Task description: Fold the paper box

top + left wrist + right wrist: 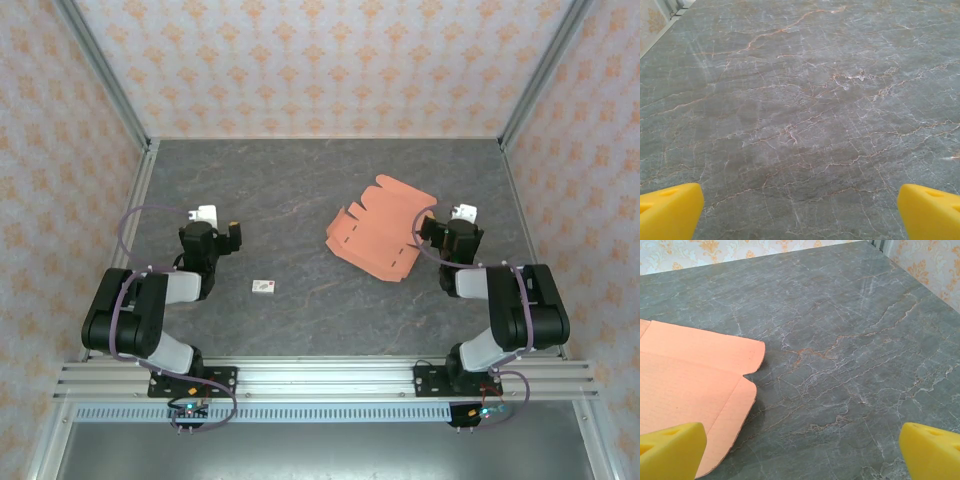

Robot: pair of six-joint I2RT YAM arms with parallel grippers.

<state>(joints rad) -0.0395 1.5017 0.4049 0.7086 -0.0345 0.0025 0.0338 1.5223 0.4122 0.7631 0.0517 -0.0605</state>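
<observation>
Fingers (pixel 670 210) of left gripper (pixel 800 215) and right gripper (pixel 802 455) are standing wide, empty; the paper box (pixel 378 232) is lying flat at right.

The worktop (pixel 300 190) is dark grey with a stone pattern, threaded with fine white veins and a few rust-orange ones. The paper box (pixel 378 232) is plain salmon-orange. Left of the paper box, a small tag (pixel 264 287) is white with a red mark. The walls (pixel 320 60) are pale cream-pink, printed with a repeating orange damask motif. The left arm (pixel 130 320) and right arm (pixel 520 310) are black with light grey sections, and their cables (pixel 125 225) are purple. The left fingers (pixel 670 210) and right fingers (pixel 670 447) are bright yellow. The rail (pixel 320 375) is silver.
</observation>
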